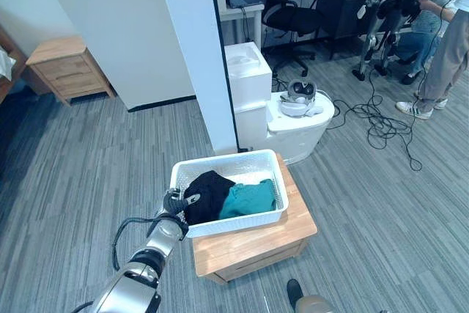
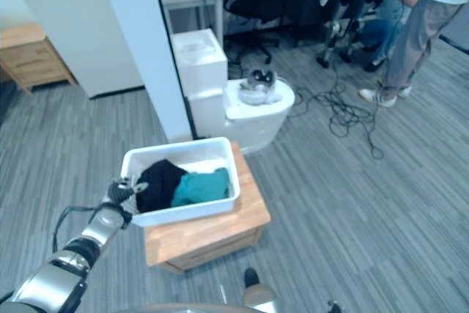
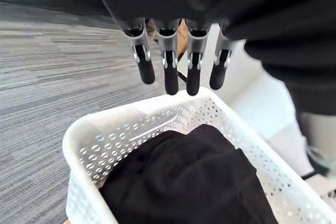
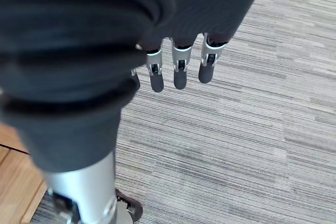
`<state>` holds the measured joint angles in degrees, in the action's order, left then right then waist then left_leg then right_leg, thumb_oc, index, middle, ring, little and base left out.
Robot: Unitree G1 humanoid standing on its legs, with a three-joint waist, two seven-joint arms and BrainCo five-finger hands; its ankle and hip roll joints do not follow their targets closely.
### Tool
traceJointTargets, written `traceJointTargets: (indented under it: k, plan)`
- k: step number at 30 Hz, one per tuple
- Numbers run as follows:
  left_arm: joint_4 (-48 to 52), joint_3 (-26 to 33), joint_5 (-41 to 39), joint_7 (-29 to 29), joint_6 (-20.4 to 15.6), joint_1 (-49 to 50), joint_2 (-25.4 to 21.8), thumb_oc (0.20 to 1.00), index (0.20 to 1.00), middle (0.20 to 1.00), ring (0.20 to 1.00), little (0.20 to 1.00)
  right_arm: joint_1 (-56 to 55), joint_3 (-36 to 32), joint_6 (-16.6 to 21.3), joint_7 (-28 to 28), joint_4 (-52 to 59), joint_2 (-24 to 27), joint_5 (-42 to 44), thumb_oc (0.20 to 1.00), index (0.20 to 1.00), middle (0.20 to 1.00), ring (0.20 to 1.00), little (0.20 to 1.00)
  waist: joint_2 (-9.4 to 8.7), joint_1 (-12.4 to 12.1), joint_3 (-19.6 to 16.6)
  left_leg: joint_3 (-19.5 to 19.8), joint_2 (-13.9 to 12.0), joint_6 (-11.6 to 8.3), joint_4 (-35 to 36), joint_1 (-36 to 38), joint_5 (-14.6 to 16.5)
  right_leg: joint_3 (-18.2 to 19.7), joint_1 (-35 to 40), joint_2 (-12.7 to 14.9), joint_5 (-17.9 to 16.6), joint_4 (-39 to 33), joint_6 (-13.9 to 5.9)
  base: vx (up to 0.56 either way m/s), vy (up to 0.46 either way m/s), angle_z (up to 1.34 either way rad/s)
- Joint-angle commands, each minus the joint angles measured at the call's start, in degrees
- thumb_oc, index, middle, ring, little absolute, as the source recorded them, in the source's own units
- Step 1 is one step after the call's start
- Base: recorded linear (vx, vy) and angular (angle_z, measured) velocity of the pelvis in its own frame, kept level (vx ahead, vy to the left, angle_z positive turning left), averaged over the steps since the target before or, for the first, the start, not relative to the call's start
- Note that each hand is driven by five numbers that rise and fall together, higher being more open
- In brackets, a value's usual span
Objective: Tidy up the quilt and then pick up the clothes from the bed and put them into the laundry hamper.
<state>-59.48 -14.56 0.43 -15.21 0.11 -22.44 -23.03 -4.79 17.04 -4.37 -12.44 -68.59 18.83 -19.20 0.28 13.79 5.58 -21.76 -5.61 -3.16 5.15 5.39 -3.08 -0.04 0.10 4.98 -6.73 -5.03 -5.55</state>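
Fingers of the left hand hang straight and slightly spread, holding nothing, at the white laundry hamper's left rim. Black clothes and a teal garment lie inside the hamper, which stands on a low wooden desk. Right hand fingers hang relaxed and empty above the grey floor.

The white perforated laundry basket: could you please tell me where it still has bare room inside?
The white perforated laundry basket is bare along its far wall, beyond the black garment and the teal garment. Its near half is crowded by both. The left hand hovers open at the basket's left rim. The low wooden table has a free strip right of the basket.
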Motion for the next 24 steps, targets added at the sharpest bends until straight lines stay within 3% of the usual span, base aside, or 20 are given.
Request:
traceJointTargets:
  k: [1, 3, 11, 19, 24]
  plan:
    - [0.3, 2.7, -3.7, -2.4, -2.9, -5.3, -3.3, 1.000, 1.000, 1.000, 1.000, 1.000, 2.8, 2.1, 0.0, -1.0, -2.6, -0.4, 0.7, 1.000, 1.000, 1.000, 1.000, 1.000, -0.58, -1.0, 2.0, -0.4, -1.8, -4.05, -0.1, 5.2, 4.7, -0.1, 3.9, 0.5, 7.8, 0.8, -3.65, 0.02, -0.038, 0.01]
    - [2.1, 8.4, -11.1, -3.6, -5.1, -0.4, -3.5, 1.000, 1.000, 1.000, 1.000, 1.000, 3.2, 1.7, 0.2, -1.0, -2.6, -0.9, 1.9, 1.000, 1.000, 1.000, 1.000, 1.000, -0.73, -2.1, 2.2, 0.1, -1.9, -4.11, -0.1, 5.9, 4.8, -0.6, 5.1, 0.5, 8.3, 0.7, -3.49, 0.01, -0.018, 0.00]
    - [0.3, 16.2, -18.1, -3.9, -6.4, 11.8, -1.2, 1.000, 1.000, 1.000, 1.000, 1.000, 5.6, 1.9, 0.3, -1.1, -2.4, -2.5, 1.9, 1.000, 1.000, 1.000, 1.000, 1.000, -1.10, -5.4, 1.5, 1.8, -2.3, -4.23, -0.1, 6.1, 4.4, -1.8, 6.4, 0.2, 9.0, 0.6, -2.79, 0.01, -0.011, 0.06]
    - [-12.8, 15.1, -10.1, -1.5, -1.2, 20.0, 5.5, 1.000, 1.000, 1.000, 1.000, 1.000, 10.3, 1.7, 0.6, -1.6, -2.6, -3.0, 3.7, 1.000, 1.000, 1.000, 1.000, 1.000, -1.60, -7.8, 1.2, 2.7, -2.3, -3.78, -0.1, 6.5, 4.7, -2.6, 7.1, 0.2, 9.3, 0.7, -2.36, 0.00, 0.013, 0.14]
    - [-20.7, 11.3, 0.3, 0.7, 3.1, 23.3, 8.1, 1.000, 1.000, 1.000, 1.000, 1.000, 14.5, 4.1, 1.0, -0.4, -0.6, -3.9, 3.5, 1.000, 1.000, 1.000, 1.000, 1.000, -2.02, -9.7, 0.6, 3.1, -2.3, -3.48, -0.1, 6.1, 4.8, -3.2, 7.1, 0.4, 9.2, 0.7, -2.27, -0.02, 0.028, 0.10]
